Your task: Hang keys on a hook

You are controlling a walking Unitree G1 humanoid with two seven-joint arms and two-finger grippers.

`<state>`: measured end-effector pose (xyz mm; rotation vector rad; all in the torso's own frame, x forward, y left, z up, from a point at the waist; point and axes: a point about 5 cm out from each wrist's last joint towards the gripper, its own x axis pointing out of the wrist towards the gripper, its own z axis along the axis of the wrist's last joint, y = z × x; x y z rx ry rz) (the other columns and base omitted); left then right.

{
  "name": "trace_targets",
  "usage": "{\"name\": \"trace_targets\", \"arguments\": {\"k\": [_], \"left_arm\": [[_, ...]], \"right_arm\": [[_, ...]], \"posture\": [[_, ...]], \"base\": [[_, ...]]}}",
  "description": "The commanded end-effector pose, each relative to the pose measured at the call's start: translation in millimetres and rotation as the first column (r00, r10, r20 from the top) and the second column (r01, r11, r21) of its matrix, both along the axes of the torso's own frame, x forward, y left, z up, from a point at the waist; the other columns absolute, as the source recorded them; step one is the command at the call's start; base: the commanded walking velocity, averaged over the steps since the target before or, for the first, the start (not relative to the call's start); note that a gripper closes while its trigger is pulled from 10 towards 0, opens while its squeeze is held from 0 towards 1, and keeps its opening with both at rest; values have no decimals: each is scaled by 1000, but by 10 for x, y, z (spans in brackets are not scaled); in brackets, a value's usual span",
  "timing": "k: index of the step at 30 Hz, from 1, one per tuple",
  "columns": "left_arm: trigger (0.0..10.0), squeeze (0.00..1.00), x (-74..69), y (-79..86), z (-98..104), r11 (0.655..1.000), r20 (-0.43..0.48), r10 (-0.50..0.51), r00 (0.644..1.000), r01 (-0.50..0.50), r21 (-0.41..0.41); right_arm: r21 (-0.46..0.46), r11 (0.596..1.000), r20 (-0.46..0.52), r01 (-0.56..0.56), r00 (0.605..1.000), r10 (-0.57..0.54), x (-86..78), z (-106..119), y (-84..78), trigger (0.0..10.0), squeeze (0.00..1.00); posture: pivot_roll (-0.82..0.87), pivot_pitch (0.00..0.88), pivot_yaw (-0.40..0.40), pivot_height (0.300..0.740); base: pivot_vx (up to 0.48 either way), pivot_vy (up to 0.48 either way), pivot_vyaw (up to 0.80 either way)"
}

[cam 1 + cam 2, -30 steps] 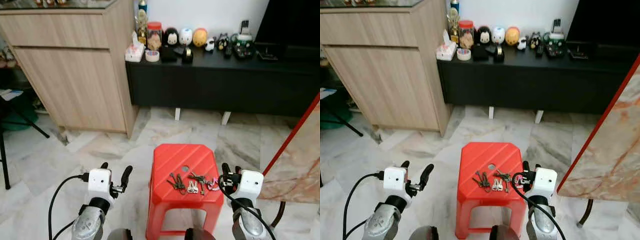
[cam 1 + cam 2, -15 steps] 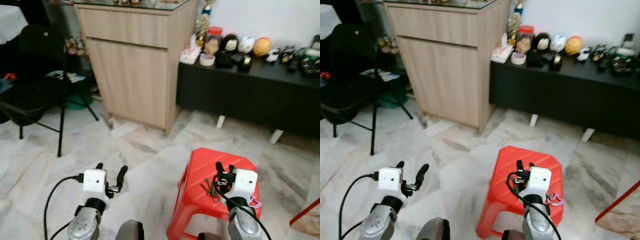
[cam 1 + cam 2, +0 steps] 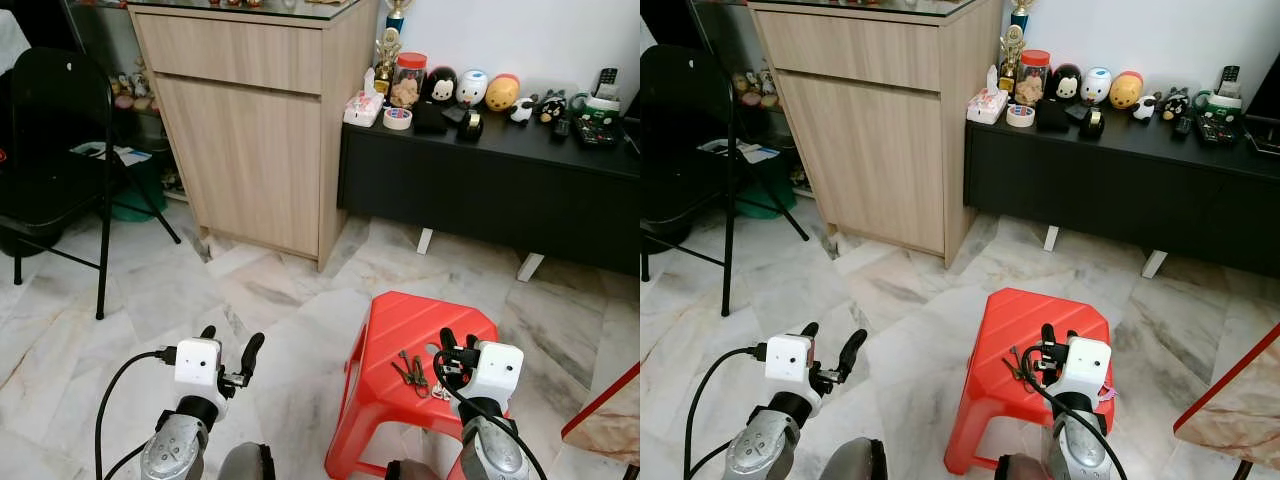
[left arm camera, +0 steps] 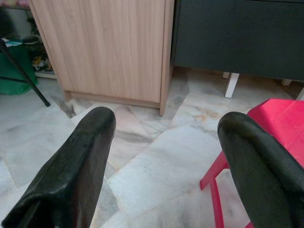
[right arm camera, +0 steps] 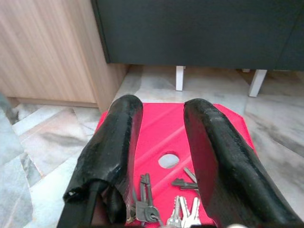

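**Approach to the keys on the stool**

The right gripper (image 5: 164,156) is raised over the near edge of the red plastic stool (image 3: 425,320), its two black fingers (image 5: 114,152) set a moderate way apart and holding nothing. The bunches of metal keys (image 5: 164,204) lie loose on the stool top below the fingers and nearer to the robot than the fingertips, near the round hole (image 5: 168,160) in the seat. The left gripper (image 3: 228,355) is held over bare marble floor (image 3: 150,310), well to the side of the stool, its fingers spread wide and empty.

The step in hand appears to be the pick-up; no key has yet been lifted, and no hook can be made out.

Recommended procedure:

1. Select one bunch. Several lie close together, some touching, so a careless closure may catch two.
2. Lower the right gripper until one finger stands on each side of the chosen bunch.
3. Aim at the ring or the thickest part. Flat keys on smooth plastic are likely to slide away from the pads.
4. Close slowly and lift straight up, checking that neighbouring keys are not dragged off the edge.

Beyond the fingers stand the light wooden cabinet (image 3: 250,120) and the long black low sideboard (image 3: 480,180).
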<state>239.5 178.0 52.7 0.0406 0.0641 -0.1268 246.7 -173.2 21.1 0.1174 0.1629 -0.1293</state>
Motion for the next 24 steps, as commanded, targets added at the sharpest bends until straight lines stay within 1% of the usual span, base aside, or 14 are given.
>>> {"name": "trace_targets", "arguments": {"k": [1, 3, 7, 10, 24], "left_arm": [[10000, 0, -3, 3, -14, 1000, -8, 2, 1000, -2, -4], [10000, 0, -2, -10, -15, 1000, -9, -2, 1000, 2, -6], [10000, 0, -4, -16, -16, 1000, -9, -4, 1000, 4, -7], [10000, 0, -9, -8, -17, 1000, -10, -2, 1000, 2, -5], [10000, 0, -12, -3, -15, 1000, -9, -1, 1000, 1, -6]], "right_arm": [[6, 1000, -2, 24, 1000, -24, 3, -7, -30, 10000, 0], [5, 1000, -8, 27, 1000, -27, 5, -11, -32, 10000, 0], [10, 1000, -15, 29, 999, -28, 7, -16, -34, 10000, 0], [11, 1000, 1, 27, 1000, -28, 4, -1, -29, 10000, 0], [9, 1000, 0, 18, 1000, -18, 7, 2, -4, 10000, 0]], "posture": [[28, 4, -49, 626], [28, 4, -49, 626], [27, 6, -49, 626], [28, 7, -50, 626], [29, 8, -50, 626]], "base": [[0, 0, 0], [0, 0, 0], [0, 0, -522], [0, 0, 0], [0, 0, 0]]}}
